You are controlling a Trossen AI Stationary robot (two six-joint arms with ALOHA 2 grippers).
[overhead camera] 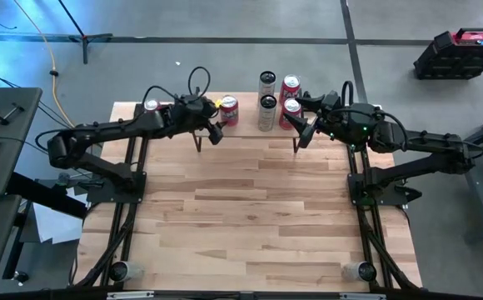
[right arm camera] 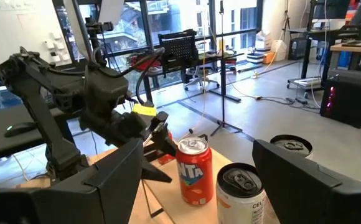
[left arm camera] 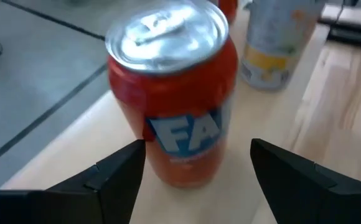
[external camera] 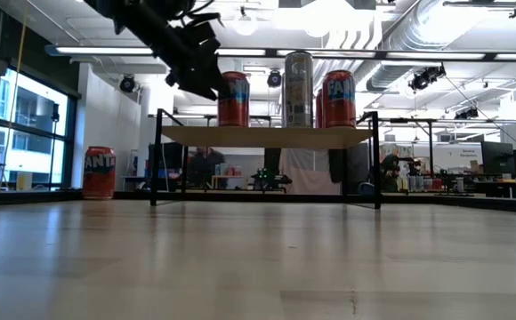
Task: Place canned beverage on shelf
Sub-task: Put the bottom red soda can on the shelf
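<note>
Here, red can on shelf, between open left hand fingers

I count four red cans: the first, the second, the third and the fourth. There are four tall pale cans, one shelf, one tabletop and two grippers, the left gripper and the right gripper.

Grey floor, large windows (daylit), ceiling ducts.

Dark jointed arms, looped black cables
</note>
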